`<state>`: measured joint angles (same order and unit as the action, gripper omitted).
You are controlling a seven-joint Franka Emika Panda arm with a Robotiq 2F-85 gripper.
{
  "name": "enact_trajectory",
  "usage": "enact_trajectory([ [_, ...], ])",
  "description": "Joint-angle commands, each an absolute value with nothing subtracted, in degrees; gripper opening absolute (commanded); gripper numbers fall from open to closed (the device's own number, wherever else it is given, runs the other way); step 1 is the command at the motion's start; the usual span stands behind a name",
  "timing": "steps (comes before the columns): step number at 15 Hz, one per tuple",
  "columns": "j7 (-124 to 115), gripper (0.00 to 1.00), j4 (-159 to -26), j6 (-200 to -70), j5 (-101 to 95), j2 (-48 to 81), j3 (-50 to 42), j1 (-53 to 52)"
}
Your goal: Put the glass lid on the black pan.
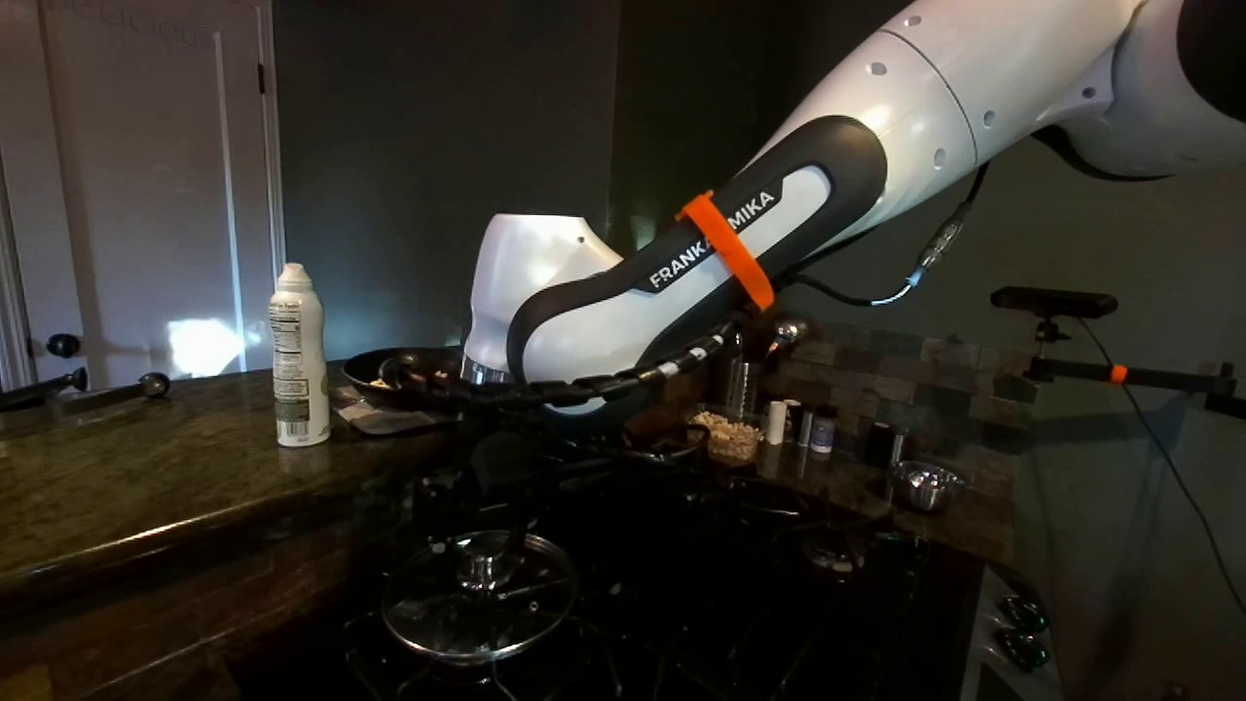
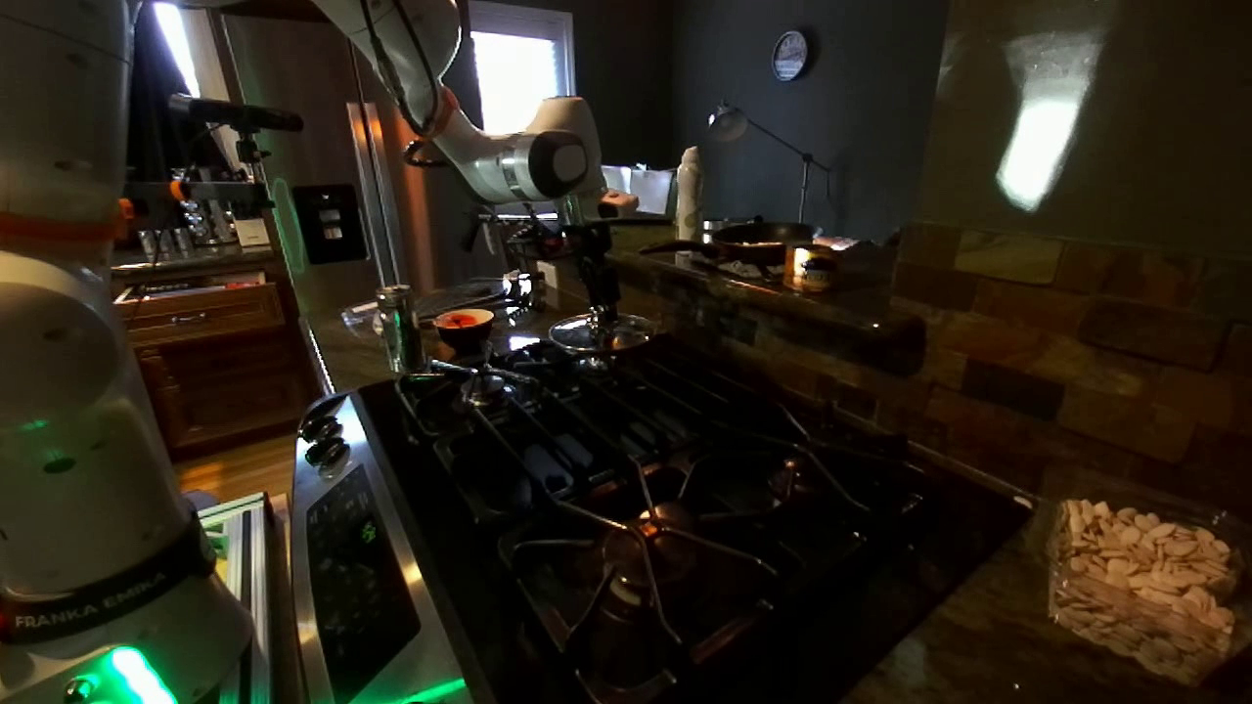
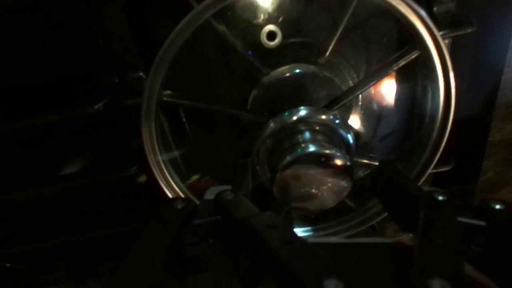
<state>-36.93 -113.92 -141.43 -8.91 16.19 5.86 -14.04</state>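
the gripper (image 3: 318, 188) hangs over the glass lid (image 1: 477, 618), its two fingers (image 3: 262, 224) wide apart, with the shiny knob (image 3: 308, 160) showing between them, and from where i stand it isn't holding anything. the lid lies on the stove (image 2: 587, 455), and the black pan (image 2: 745, 251) sits up on the high counter (image 1: 146, 467). i think grabbing comes next. the knob looks smooth and round, so a weak or crooked pinch could let it slip, and the glass might break. if the lid isn't lifted high enough, it could bump the counter's edge. swinging too wide might knock over the white bottle (image 1: 302, 360) near the pan.
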Motion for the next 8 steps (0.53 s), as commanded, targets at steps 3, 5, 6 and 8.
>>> enact_trajectory([
  [3,-38.71,0.41,-113.23,-139.26,-9.29,16.03,4.72,-15.32],
  [5,-39.00,0.25,-113.39,-138.23,-9.54,15.34,4.76,-15.51],
  [6,-39.41,0.23,-113.65,-137.40,-9.81,14.78,4.76,-15.70],
  [8,-40.25,0.23,-114.38,-136.55,-10.47,13.41,4.78,-15.96],
])
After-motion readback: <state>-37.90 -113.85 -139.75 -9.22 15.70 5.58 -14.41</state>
